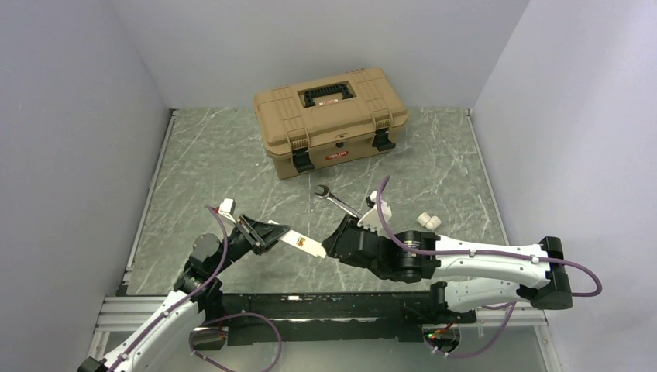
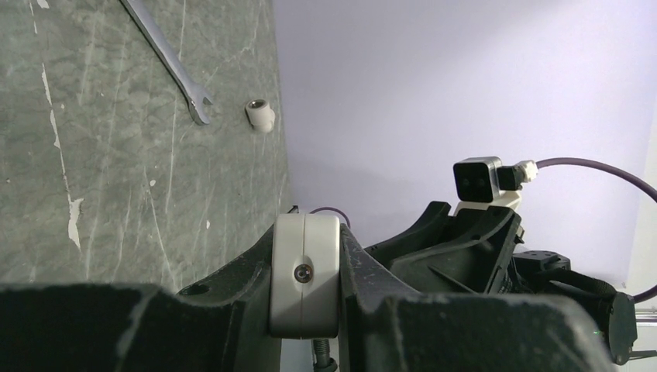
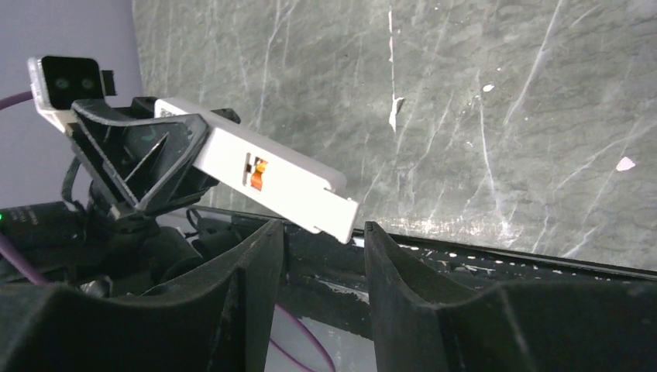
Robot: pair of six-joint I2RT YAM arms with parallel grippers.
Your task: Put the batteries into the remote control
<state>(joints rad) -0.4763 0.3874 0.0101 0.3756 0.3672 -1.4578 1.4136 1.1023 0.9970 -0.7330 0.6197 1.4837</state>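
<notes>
My left gripper [image 1: 267, 232] is shut on the remote control [image 1: 302, 245], a slim white bar held off the table and pointing right. In the left wrist view its end [image 2: 304, 275] sits clamped between the jaws. In the right wrist view the remote control [image 3: 263, 174] shows its orange-brown recess [image 3: 259, 172]. My right gripper [image 1: 331, 242] is open. Its jaws [image 3: 324, 232] stand apart, just short of the remote's free tip and not touching it. Two small white batteries [image 1: 428, 222] lie on the table behind my right arm; one battery shows in the left wrist view [image 2: 260, 115].
A steel wrench [image 1: 337, 200] lies on the table behind my right gripper, also in the left wrist view [image 2: 166, 58]. A closed tan toolbox [image 1: 329, 120] stands at the back. Walls enclose the grey marble table [image 1: 217, 170] on three sides.
</notes>
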